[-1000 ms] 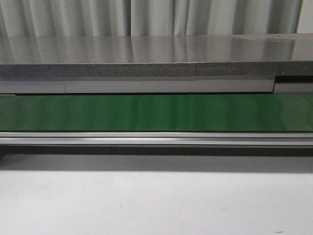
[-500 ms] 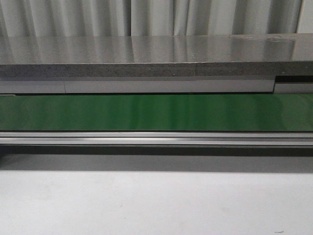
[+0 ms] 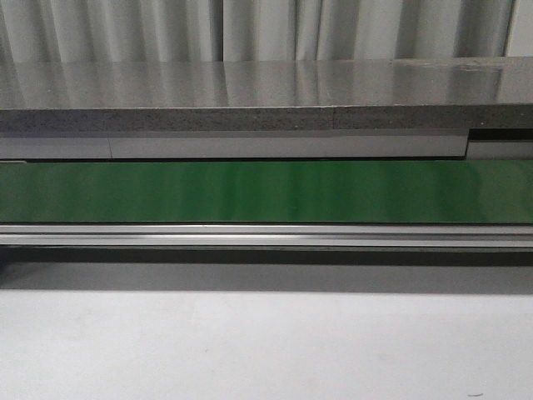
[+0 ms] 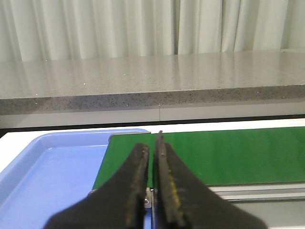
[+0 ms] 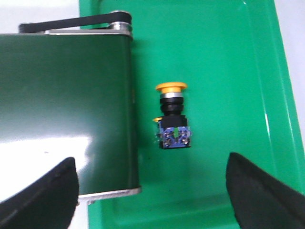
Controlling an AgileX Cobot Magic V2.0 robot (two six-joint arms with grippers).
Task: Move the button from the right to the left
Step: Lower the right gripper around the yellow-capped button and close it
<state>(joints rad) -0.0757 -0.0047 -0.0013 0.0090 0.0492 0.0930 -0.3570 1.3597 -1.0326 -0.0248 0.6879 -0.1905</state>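
You see the white desk (image 3: 266, 346) carrying a green conveyor belt (image 3: 266, 192). A blue tray (image 4: 52, 176) sits at one belt end, a green tray (image 5: 214, 71) at the other.

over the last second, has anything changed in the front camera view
Nothing visibly changed. The green conveyor belt, the metal rail in front of it and the grey counter behind look the same in all three front pictures, and no arm, gripper or button appears in that view at any point.
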